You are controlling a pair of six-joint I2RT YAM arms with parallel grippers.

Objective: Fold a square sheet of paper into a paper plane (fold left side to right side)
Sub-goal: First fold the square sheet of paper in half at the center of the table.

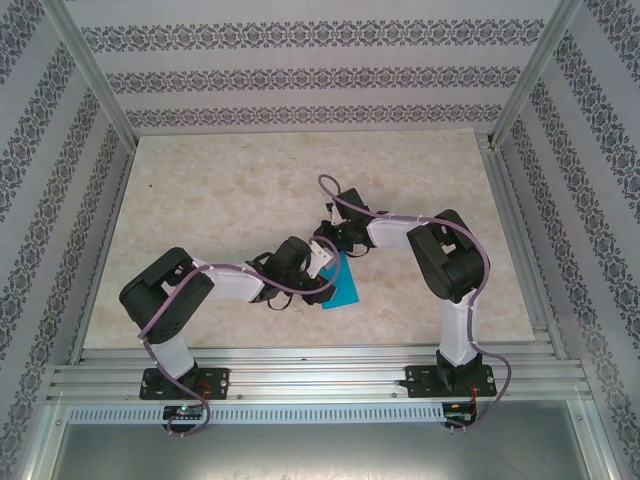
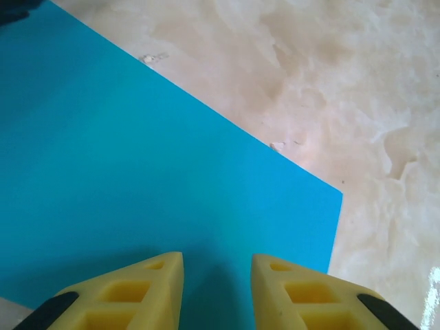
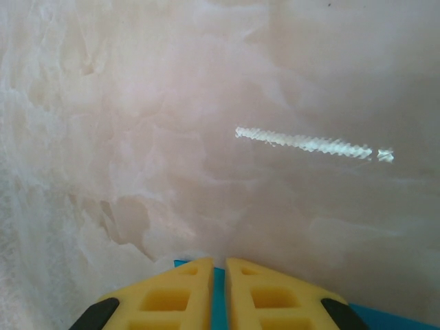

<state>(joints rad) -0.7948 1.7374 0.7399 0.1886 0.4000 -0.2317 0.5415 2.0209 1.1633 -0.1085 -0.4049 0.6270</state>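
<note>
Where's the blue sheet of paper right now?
In the top view, the square sheet of paper lies on the table toward its near edge, about midway across, where the left gripper and the right gripper meet.

Left gripper (image 2: 217,267) over the paper (image 2: 137,172), jaws parted, right gripper (image 3: 219,267) at the paper's edge, jaws nearly together, both arms bent inward
</note>
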